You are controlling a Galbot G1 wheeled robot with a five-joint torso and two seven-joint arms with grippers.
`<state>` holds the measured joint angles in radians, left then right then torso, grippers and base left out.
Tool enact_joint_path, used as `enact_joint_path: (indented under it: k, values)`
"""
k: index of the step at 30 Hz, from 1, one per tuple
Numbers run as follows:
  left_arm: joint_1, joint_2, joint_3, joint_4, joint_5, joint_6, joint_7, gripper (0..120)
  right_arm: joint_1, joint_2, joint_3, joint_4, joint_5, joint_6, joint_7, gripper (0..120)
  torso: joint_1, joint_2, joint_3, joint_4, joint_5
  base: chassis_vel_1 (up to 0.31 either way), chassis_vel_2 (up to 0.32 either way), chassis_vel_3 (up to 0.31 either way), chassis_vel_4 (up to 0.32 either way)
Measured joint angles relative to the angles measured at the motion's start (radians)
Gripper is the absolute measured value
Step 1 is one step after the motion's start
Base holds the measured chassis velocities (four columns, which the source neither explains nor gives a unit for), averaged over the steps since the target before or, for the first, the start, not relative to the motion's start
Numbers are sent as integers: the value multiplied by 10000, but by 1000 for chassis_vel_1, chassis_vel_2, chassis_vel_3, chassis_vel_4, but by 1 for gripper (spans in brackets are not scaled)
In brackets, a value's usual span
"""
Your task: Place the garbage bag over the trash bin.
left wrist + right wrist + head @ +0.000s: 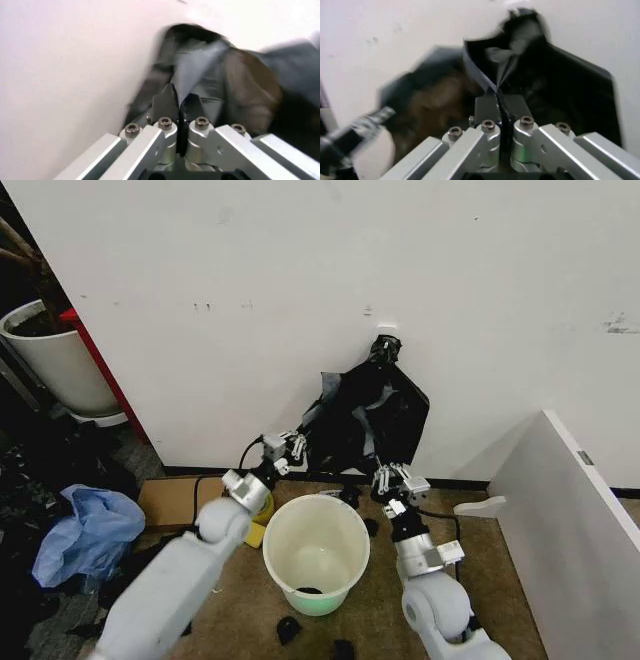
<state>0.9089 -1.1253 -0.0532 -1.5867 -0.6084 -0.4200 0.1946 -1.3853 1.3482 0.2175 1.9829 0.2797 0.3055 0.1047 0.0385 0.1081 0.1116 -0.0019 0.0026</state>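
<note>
- A plain white wall (300, 280) stands behind both pincers, and the robot faces it from a brown floor (500, 560).
- The garbage bag (375, 415), thin glossy black plastic, crinkled and floppy, hangs on that wall from a white clip (386, 333) above and beyond both pincers. It fans down in loose folds.
- The trash bin (316, 552) is a round white plastic bucket, tapering downward to a pale green base. It stands open on the floor, below and between the two pincers, nearer the robot than they are.
- The left pincer (286, 447) is raised at the bag's lower left edge. In its wrist view the dark fingers (166, 102) are closed tight together, with a sliver of black film apparently caught between them.
- The right pincer (397, 477) is raised at the bag's lower right edge, closed on a thin fold of the bag (485, 77).
- Judged from this, the task is at an early stage: both pincers have hold of the bag, but it hangs from the clip and nothing covers the bin.
- Small black scraps (288, 629) lie on the floor around the bin.
</note>
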Motion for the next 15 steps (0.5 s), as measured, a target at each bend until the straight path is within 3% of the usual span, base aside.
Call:
enact_joint_path:
  k: [3, 9, 15]
  values:
    - [1174, -153, -462, -1020, -260, 182, -1200, 0, -855, -349, -372, 765, 52, -316, 1106, 0, 0, 0, -1, -2, 1, 0, 0, 0, 0]
    - [2827, -6, -690, -2211, -106, 190, -1535, 0, -2311, -813, -830, 1865, 165, -726, 2132, 0, 0, 0, -1, 0, 0, 0, 0, 0, 0]
    - [3749, 224, -738, -3306, 187, 62, -1497, 0, -3501, -1206, -1109, 3122, 244, -1288, 2800, 0, -1, 1, -2, -2, -1, 0, 0, 0, 0]
